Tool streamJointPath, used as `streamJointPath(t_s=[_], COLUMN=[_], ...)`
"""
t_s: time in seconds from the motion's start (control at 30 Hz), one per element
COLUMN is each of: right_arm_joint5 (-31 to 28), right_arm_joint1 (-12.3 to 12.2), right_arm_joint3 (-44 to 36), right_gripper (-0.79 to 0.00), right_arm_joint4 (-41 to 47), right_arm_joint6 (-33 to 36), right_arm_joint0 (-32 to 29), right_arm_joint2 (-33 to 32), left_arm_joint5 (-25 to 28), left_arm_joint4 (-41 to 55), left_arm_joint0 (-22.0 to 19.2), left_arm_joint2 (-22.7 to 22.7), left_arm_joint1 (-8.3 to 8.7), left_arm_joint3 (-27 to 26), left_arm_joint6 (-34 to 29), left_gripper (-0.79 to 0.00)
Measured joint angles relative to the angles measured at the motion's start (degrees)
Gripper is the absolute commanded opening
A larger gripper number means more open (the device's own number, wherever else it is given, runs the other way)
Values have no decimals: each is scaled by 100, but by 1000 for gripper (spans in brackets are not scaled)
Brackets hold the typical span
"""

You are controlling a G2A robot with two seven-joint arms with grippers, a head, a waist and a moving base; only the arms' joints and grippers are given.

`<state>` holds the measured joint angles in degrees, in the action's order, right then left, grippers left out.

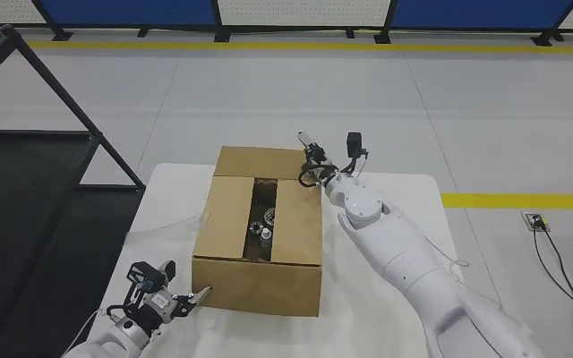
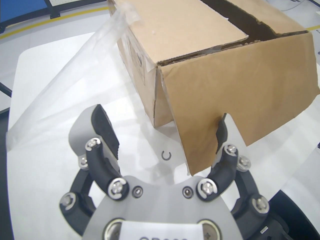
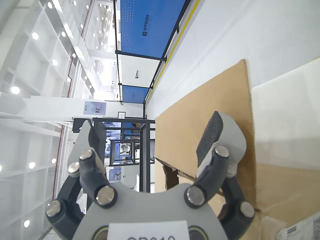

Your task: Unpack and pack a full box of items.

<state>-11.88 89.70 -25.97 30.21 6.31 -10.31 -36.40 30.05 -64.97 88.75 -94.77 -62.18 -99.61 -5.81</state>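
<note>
1. A pale grey floor [image 1: 269, 98] fills the upper half of the top view, smooth and evenly lit.
2. A yellow line [image 1: 269, 45] crosses it near the top edge. A second yellow stripe [image 1: 506, 200] lies at the right edge, at mid-height.
3. Along the top edge stand blue partition panels [image 1: 125, 11] and a white perforated panel [image 1: 304, 9], on black feet.
4. A black metal frame [image 1: 54, 98] stands at the upper left, over a dark surface [image 1: 45, 206].
5. A small floor socket [image 1: 534, 221] sits at the right edge.
6. The white bench [image 1: 170, 201] has rounded corners.
7. In the right wrist view, round lights [image 3: 35, 36] dot a white gridded ceiling [image 3: 30, 63] at the left of the frame.
</note>
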Motion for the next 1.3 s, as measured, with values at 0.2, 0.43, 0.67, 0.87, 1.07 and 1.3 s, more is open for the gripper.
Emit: streamJointPath(t_s=[0.2,0.43,0.67,0.87,1.07,1.3], right_arm_joint5=[18,-11,-17,-16,-144,-182], right_arm_joint1=[195,308,367,403,418,429], right_arm_joint3=[386,713,884,959,995,1020], right_gripper=[0,0,0,0,0,0], right_arm_joint4=[-206,-368,-534,-666,-704,-800], right_arm_joint6=[55,259,410,502,510,536], right_arm_joint0=[118,206,230,231,205,175], right_arm_joint2=[32,-33,-114,-198,-319,-446], left_arm_joint5=[9,11,-12,-36,-108,-195], left_arm_joint4=[-102,-166,-210,-213,-166,-24], left_arm_joint0=[24,36,32,25,-31,-135], left_arm_joint2=[90,171,203,207,239,272], left_arm_joint1=[1,2,7,10,9,4], left_arm_joint3=[18,21,27,40,111,227], left_arm_joint6=[16,49,69,100,36,-81], left_gripper=[0,0,0,0,0,0])
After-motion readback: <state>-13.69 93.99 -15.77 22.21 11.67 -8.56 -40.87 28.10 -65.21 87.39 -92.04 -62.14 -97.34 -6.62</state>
